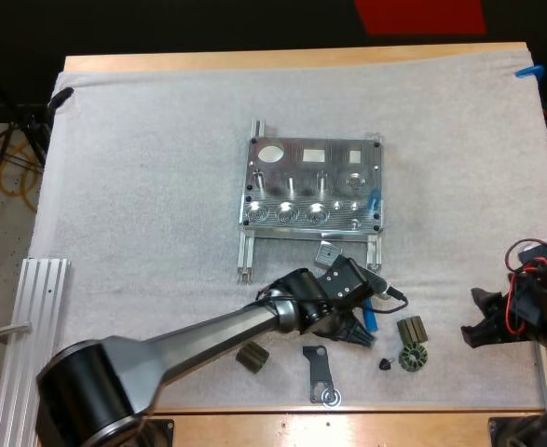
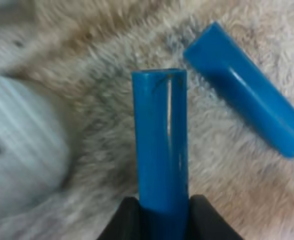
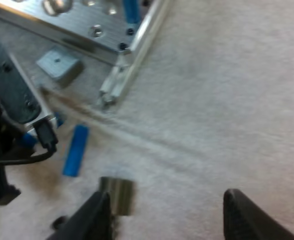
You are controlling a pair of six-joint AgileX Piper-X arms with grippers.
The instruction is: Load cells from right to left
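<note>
Hanging low over the near side of the white mat [image 1: 161, 186], the left tool [image 2: 159, 212] pinched one blue cell [image 2: 159, 140] by its end, a black finger pressed on either side of it. A second blue cell [image 2: 247, 107] lay loose on the mat just beside the first, at an angle to it and not touching it. From where I stood, the metal fixture [image 1: 315, 186] sat at the mat's middle, beyond the left tool, with a third blue cell [image 1: 376, 200] already standing in it near its right edge. A small grey block [image 1: 329, 251] rested between the fixture and the tool. Two ribbed dark parts [image 1: 413, 357] lay to the right of the tool, a flat dark bracket [image 1: 321, 372] nearer the table's front edge, and a dark cylinder [image 1: 252, 357] beside the arm. The right tool [image 3: 169, 220] hung at the mat's right edge, its fingers spread wide and gripping nothing, well apart from the held cell.
</note>
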